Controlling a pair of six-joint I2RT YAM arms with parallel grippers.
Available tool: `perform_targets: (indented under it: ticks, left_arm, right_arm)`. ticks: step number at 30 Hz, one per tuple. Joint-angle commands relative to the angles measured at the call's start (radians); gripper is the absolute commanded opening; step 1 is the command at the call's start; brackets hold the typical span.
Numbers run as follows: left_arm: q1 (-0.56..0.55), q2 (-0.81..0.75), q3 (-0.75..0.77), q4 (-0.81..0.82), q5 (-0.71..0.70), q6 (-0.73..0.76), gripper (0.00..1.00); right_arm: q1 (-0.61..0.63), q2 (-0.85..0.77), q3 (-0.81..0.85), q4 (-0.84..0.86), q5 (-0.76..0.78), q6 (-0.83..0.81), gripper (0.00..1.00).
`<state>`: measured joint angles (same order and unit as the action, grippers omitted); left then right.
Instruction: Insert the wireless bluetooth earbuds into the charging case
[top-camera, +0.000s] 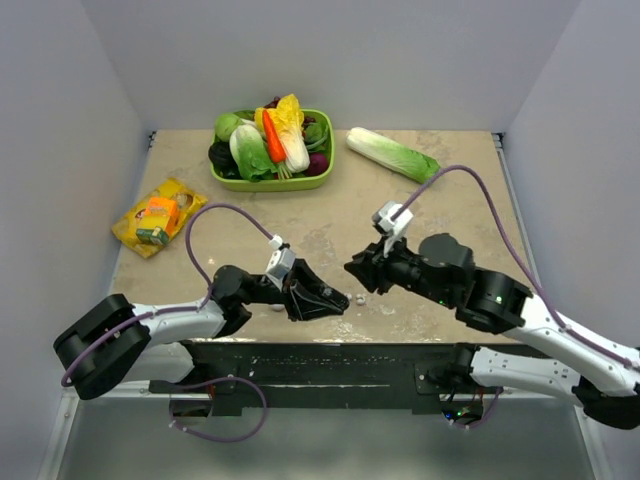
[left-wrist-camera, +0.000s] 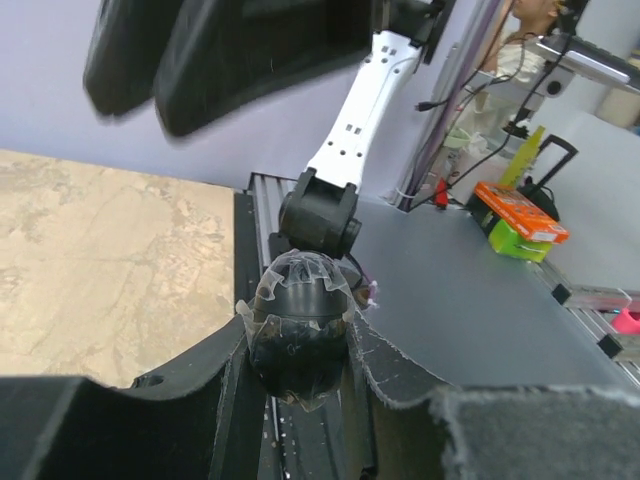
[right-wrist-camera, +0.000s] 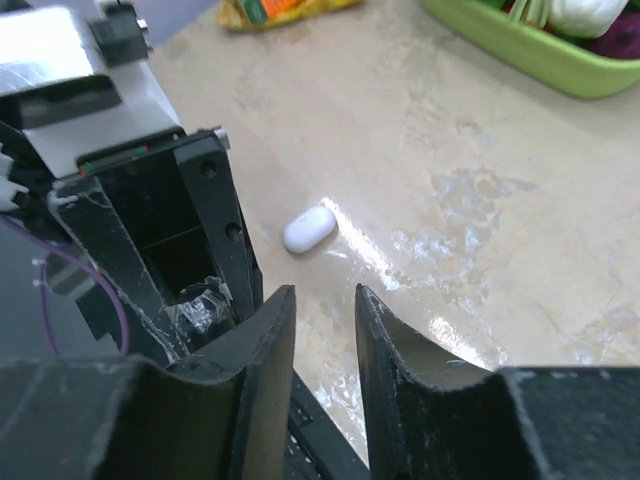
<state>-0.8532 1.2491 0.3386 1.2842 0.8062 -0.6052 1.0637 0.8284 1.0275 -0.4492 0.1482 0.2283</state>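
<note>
- The right gripper (right-wrist-camera: 323, 300) is held slightly open and empty.
- The white case (right-wrist-camera: 310, 229) is seen on the table (right-wrist-camera: 480, 200), just beyond its fingertips, close to the near edge.
- A black oval object (left-wrist-camera: 300, 300) is clamped in the left gripper (left-wrist-camera: 300, 345).

Green tray (right-wrist-camera: 520, 55) and yellow packet (right-wrist-camera: 290, 8) partly beyond the right-wrist view's top edge.
</note>
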Motion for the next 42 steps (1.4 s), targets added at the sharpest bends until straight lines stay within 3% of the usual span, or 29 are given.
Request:
perform_targets:
  ticks: [1,3,4,8,11,17,28,30,33,42]
  left_arm:
    - [-0.004,0.001,-0.029,0.577,-0.108,0.071,0.0]
    - [-0.001,-0.007,-0.036,0.468,-0.241,0.105,0.0]
    - [0.0,-0.004,-0.035,0.424,-0.295,0.105,0.0]
    - [0.064,0.056,0.014,0.156,-0.498,0.021,0.0]
    - [0.141,0.165,0.118,-0.032,-0.542,-0.076,0.0]
    - [0.267,0.449,0.325,-0.277,-0.489,-0.177,0.0]
    - [0.352,0.702,0.45,-0.454,-0.489,-0.159,0.0]
    - [0.352,0.716,0.456,-0.485,-0.492,-0.157,0.06]
    - [0.352,0.724,0.448,-0.513,-0.499,-0.153,0.26]
    - [0.399,0.642,0.39,-0.631,-0.521,-0.145,0.5]
  right_arm:
    - [-0.002,0.067,0.003,0.006,-0.03,0.012,0.38]
    - [-0.002,0.058,-0.018,-0.011,0.112,0.083,0.42]
    - [-0.002,0.026,-0.033,-0.013,0.301,0.11,0.46]
    - [-0.002,-0.142,-0.177,0.067,0.519,0.184,0.52]
    - [-0.002,-0.176,-0.221,0.107,0.528,0.187,0.55]
    - [-0.002,-0.063,-0.213,0.072,0.493,0.22,0.57]
    - [-0.001,-0.023,-0.25,0.141,0.413,0.209,0.58]
    - [-0.002,-0.018,-0.248,0.141,0.416,0.207,0.59]
    - [-0.002,-0.028,-0.248,0.141,0.421,0.203,0.59]
    - [-0.002,-0.043,-0.254,0.129,0.426,0.207,0.6]
